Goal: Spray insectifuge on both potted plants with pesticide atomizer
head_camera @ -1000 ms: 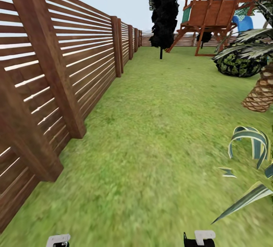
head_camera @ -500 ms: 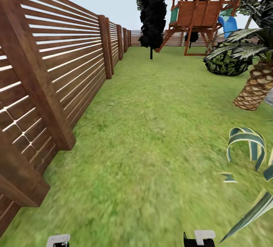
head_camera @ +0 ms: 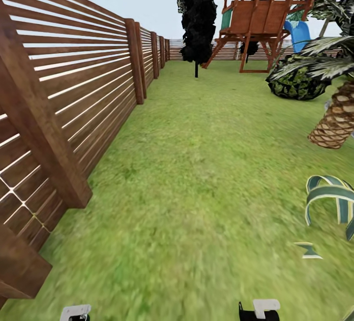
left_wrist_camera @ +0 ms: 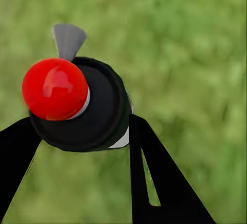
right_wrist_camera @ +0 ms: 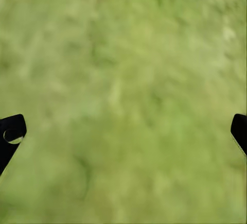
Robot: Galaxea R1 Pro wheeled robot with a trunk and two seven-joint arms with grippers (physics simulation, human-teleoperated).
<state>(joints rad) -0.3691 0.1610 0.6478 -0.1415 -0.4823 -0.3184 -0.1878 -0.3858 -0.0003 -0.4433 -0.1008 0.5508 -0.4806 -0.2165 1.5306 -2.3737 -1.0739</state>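
The pesticide atomizer (left_wrist_camera: 77,105), a dark bottle with a red cap and a grey nozzle, sits between the black fingers of my left gripper (left_wrist_camera: 80,125), which is shut on it over blurred grass. My right gripper (right_wrist_camera: 126,131) is open with only lawn between its fingertips. In the head view, striped green-and-white leaves of one low potted plant (head_camera: 330,197) reach in at the right edge; its pot is out of view. White parts of my two arms (head_camera: 75,312) (head_camera: 259,309) peek up at the bottom edge.
A brown slatted fence (head_camera: 73,94) runs close along the left. Open lawn (head_camera: 196,173) stretches ahead to a dark tree (head_camera: 199,16) and a wooden playset (head_camera: 265,16). A scaly palm trunk (head_camera: 334,124) and a round dark bush (head_camera: 297,83) stand at the right.
The whole head view has shifted as the camera moved: the fence posts slid left and nearer, and the striped leaves dropped toward the lower right edge. The arm parts at the bottom stayed put.
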